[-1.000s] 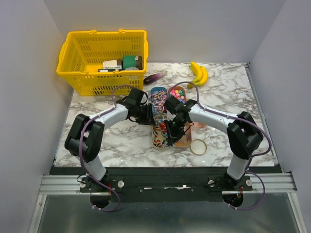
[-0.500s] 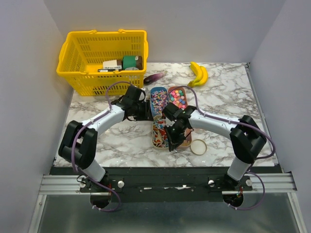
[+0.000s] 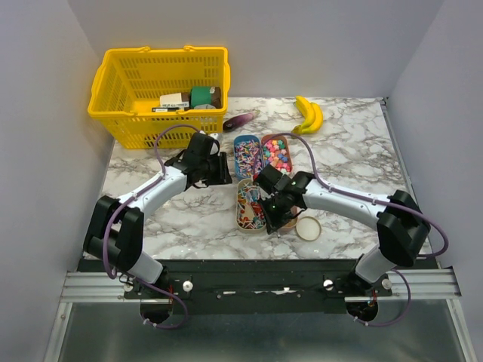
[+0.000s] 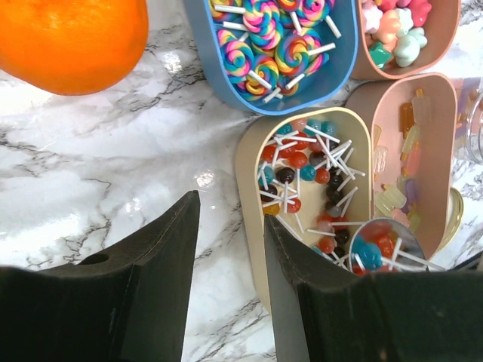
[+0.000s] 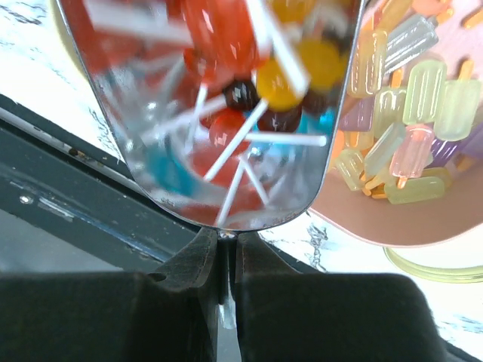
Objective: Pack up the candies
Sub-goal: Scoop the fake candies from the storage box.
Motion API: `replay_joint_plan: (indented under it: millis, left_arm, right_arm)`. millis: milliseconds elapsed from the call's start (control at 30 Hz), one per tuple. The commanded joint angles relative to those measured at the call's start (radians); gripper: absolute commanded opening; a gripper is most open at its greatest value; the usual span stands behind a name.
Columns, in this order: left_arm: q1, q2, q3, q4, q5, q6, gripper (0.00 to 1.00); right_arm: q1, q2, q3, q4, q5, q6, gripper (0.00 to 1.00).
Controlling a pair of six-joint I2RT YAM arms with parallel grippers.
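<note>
Nearest the arms, the right gripper (image 5: 226, 240) is squeezed tight on the thin handle of a shiny scoop (image 5: 151, 151). The scoop is full of candies (image 5: 226, 128). They are little round lollipops, red, yellow, dark and blue, with white sticks. The scoop hangs over the near end of a cream tray (image 4: 247, 196), which has more of the same lollipops in it. Right beside that is a pink tray (image 4: 434, 136) with pale sweets shaped like ice pops. A pale ring (image 5: 423, 269) lies on the tabletop (image 4: 98, 166) just by the pink tray's near end.

A bit farther back are two more trays. The blue tray (image 4: 302, 98) holds swirly rainbow lollipops. The peach tray (image 4: 434, 54) next to it holds chunky pink, white and green sweets.

The left gripper (image 4: 230, 215) is over bare tabletop just left of the trays. Its fingers are a little way apart and hold nothing. An orange (image 4: 72, 38) sits near it, left of the blue tray.

Far at the back are a purple vegetable (image 3: 240, 120), bananas (image 3: 308, 115) and a yellow basket (image 3: 151, 132) with boxes inside.
</note>
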Motion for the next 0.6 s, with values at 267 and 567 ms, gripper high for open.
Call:
replay_joint_plan:
  millis: [267,567]
  left_arm:
    - [0.035,-0.016,0.0,0.009,-0.015,0.005,0.49]
    - [0.042,-0.006,0.003,0.006,-0.004,0.008,0.49]
  right_arm:
    - [0.008,0.001,0.128,-0.085,0.04,0.08,0.01]
    - [-0.12,-0.055,0.112,-0.203,-0.037,0.232,0.01]
